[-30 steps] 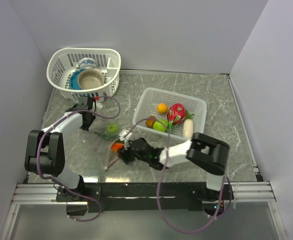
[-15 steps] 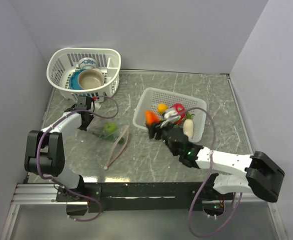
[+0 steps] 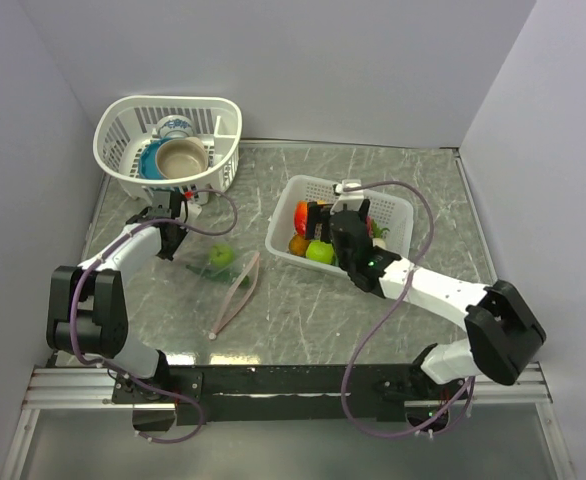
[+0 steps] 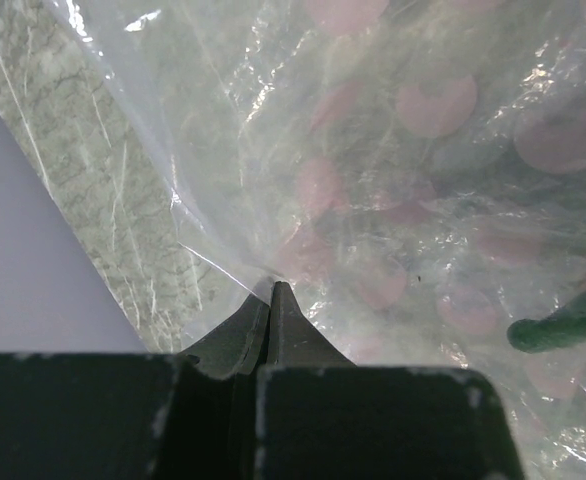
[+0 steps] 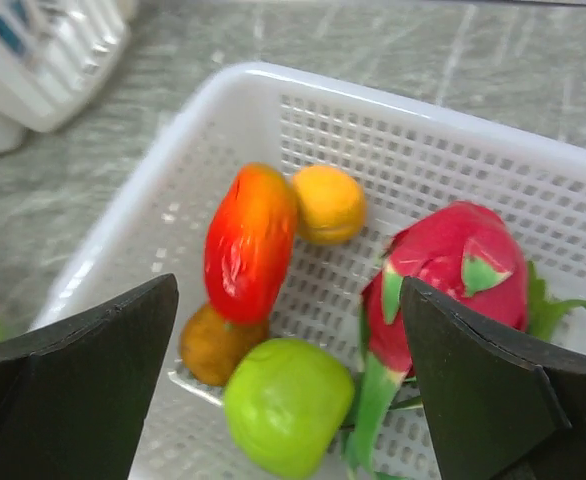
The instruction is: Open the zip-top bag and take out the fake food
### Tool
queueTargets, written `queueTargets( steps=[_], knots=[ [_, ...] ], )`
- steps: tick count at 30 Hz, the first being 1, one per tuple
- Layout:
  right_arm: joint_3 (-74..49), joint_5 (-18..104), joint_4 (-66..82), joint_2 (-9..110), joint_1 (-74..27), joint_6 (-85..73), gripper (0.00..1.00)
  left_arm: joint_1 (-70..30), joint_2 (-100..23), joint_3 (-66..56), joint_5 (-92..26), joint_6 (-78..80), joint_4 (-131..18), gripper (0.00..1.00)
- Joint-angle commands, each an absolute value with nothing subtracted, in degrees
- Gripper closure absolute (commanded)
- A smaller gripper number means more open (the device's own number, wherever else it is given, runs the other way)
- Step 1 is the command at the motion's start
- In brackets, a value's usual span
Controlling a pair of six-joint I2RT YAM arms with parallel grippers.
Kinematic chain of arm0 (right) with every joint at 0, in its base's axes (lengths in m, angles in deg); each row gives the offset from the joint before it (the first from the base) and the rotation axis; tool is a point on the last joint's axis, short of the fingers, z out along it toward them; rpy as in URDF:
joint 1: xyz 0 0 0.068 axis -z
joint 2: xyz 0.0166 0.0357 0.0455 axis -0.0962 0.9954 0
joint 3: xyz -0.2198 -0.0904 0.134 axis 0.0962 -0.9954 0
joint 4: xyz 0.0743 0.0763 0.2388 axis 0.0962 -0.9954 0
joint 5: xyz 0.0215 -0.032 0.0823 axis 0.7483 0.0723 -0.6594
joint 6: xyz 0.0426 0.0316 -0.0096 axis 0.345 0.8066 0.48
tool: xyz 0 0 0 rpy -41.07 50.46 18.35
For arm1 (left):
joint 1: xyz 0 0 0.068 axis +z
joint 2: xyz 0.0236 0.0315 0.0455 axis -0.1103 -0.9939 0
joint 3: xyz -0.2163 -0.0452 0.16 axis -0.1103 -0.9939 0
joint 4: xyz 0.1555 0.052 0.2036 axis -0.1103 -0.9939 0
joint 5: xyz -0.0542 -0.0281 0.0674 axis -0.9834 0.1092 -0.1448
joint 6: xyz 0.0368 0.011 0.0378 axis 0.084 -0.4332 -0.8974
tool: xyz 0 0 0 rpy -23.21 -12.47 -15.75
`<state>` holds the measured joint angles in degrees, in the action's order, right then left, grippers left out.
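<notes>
Seen from above, the clear, floppy plastic zip-top bag (image 3: 235, 278) lies flat on the grey marbled surface (image 3: 303, 310), left of the white mesh rectangular basket (image 3: 398, 215). Its pale pink zipper strip (image 3: 235, 297) runs diagonally from far right to near left. A green round fruit (image 3: 220, 257) sits inside the bag towards the far end. The left tool (image 3: 171, 240) meets the bag's far-left corner. The right tool (image 3: 318, 225) hangs over the basket, well apart from the bag. At the left wrist, the fingers (image 4: 243, 335) are pressed together on a fold of pink-dotted film that spreads away ahead of them, with a dark green rod-shaped piece (image 4: 563, 325) at the right edge. At the right wrist, the fingers (image 5: 73, 390) stand wide apart and hold nothing. Below them in the basket, a glossy red-orange oblong fruit (image 5: 250, 240) points away from the camera and touches a small orange round fruit (image 5: 328, 203). A lime-green apple-like fruit (image 5: 286, 400) lies nearer, and a pink-red dragon fruit with green tips (image 5: 453, 280) lies to the right.
</notes>
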<state>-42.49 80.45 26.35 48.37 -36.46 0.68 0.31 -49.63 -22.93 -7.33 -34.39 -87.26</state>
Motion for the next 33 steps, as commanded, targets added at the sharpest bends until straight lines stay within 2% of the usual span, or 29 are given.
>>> queueTargets(
  steps=[1,4,6,7,8,9,11,12,14,17,20,21,23,24,26,29,33],
  knots=[
    [-43.4,67.6,31.1,41.2,-37.8,8.5,0.0,0.2,-48.0,-21.0,-8.8,-33.8,-87.5,0.99],
    [-41.2,52.3,28.9,43.5,-38.9,1.4,0.0,0.2,-48.0,-21.0,-9.0,-33.9,-87.4,0.99],
    [-41.7,57.8,27.9,45.7,-43.7,-5.4,0.0,0.2,-47.9,-21.3,-9.1,-33.8,-87.2,0.99],
    [-42.9,66.8,29.6,46.2,-51.1,-8.7,0.02,0.1,-47.9,-21.5,-9.1,-33.8,-87.0,0.99],
    [-44.7,69.6,33.2,48.0,-54.0,-13.9,0.07,0.1,-47.9,-21.5,-8.9,-34.0,-86.6,0.99],
    [-44.9,70.8,33.9,49.1,-56.3,-14.5,0.25,0.2,-48.0,-21.7,-8.9,-33.9,-86.5,0.99],
    [-44.4,70.6,34.5,53.1,-60.0,-13.8,0.49,0.2,-48.5,-21.8,-8.7,-34.0,-86.3,0.99],
    [-44.2,70.5,34.9,54.5,-60.6,-13.1,0.65,0.2,-48.7,-21.7,-8.5,-34.0,-86.2,0.99],
    [-44.0,67.6,36.2,58.2,-61.7,-11.5,0.73,0.2,-48.8,-21.5,-8.6,-33.9,-86.3,0.99],
    [-43.8,65.0,39.7,62.3,-62.7,-11.0,0.72,0.2,-48.7,-21.1,-8.7,-33.8,-86.5,0.99],
    [-41.6,63.2,41.1,66.7,-62.9,-11.7,0.66,0.2,-48.7,-21.2,-8.3,-34.1,-86.5,0.99],
    [-40.8,62.5,41.1,67.8,-62.9,-12.0,0.59,0.1,-48.7,-21.1,-8.3,-34.1,-86.5,0.99],
    [-38.6,61.9,41.3,70.8,-62.9,-12.4,0.54,0.2,-48.7,-20.9,-8.6,-33.9,-86.7,0.99],
    [-37.9,61.8,41.5,71.8,-62.8,-12.4,0.45,0.1,-48.7,-20.9,-8.6,-33.9,-86.7,0.99],
    [-36.0,61.1,42.4,74.2,-62.4,-12.3,0.34,0.1,-48.7,-20.7,-8.7,-33.8,-86.9,0.99],
    [-33.6,60.7,41.9,76.5,-61.7,-14.0,0.25,0.1,-48.7,-21.0,-8.7,-34.0,-86.7,0.99],
    [-31.5,61.7,41.7,78.0,-61.5,-14.6,0.2,0.1,-48.4,-21.7,-8.4,-34.6,-86.3,0.99]
  ],
)
